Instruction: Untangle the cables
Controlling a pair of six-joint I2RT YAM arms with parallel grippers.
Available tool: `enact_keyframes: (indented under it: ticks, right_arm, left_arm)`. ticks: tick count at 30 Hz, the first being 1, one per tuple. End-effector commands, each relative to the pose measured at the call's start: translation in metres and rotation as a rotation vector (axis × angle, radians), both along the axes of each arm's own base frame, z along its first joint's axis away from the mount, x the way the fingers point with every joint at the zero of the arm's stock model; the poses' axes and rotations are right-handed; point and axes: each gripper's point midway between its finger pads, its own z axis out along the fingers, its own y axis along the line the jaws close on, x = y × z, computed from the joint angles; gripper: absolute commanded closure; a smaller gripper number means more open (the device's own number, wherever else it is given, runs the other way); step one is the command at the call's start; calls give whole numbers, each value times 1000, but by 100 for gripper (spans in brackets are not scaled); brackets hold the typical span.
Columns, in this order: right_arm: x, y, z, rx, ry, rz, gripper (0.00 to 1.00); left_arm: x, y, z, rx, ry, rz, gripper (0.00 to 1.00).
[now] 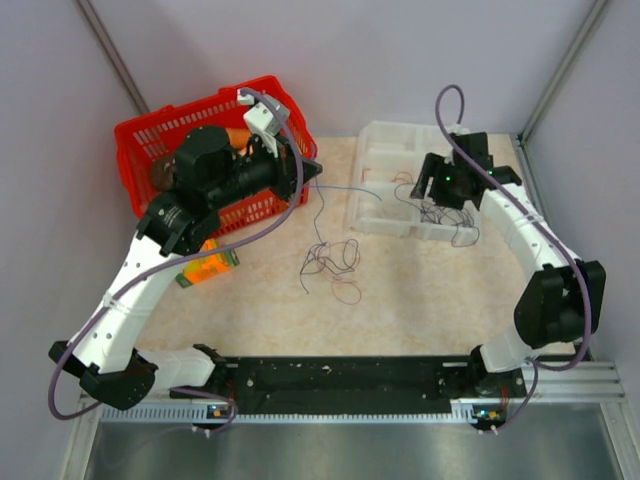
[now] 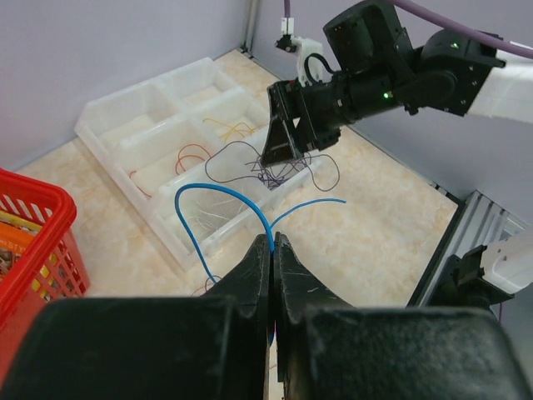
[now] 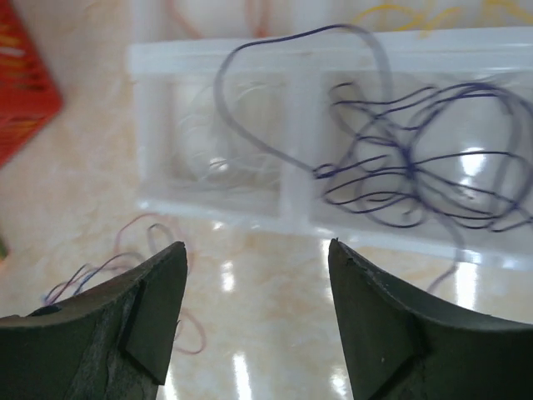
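**Left arm pinches 1 blue cable, right arm hangs spread over the tray**

Only the left wrist view shows the grip. The left gripper has its fingers pressed together on a blue cable, which leaves the tips in 2 strands. 1 strand arcs up and back to the left, and the other points right.

From above, that cable's long axis runs left to right, from the gripper toward the clear tray.

The right wrist view shows the right gripper spread wide and holding nothing. It is above the purple cables heaped in a near tray compartment.

The top view shows the loose cables tangled on the table, and the red basket.
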Motion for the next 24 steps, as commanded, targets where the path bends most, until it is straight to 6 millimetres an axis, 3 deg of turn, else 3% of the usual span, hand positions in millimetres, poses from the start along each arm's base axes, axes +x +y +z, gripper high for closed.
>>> enact_keyframes:
  ticks: [1,7,10,13,18,24]
  right_arm:
    - [20,-53,-9,-164,7,-142,33]
    - [47,-55,-33,-304,-40,71,42]
    - [51,-77,-50,-443,-17,67,42]
    - [53,-85,-66,-515,3,99,40]
    - [65,-85,-84,-540,3,129,39]
    - [79,-64,-101,-464,-33,195,40]
  left_arm:
    - [-8,-1,18,-64,-39,-28,100]
    - [-12,-1,20,-68,-45,-46,100]
    - [-13,1,17,-58,-44,-41,100]
    - [-14,5,16,-47,-44,-29,100]
    - [-15,6,17,-42,-46,-31,100]
    - [-15,8,18,-36,-47,-31,100]
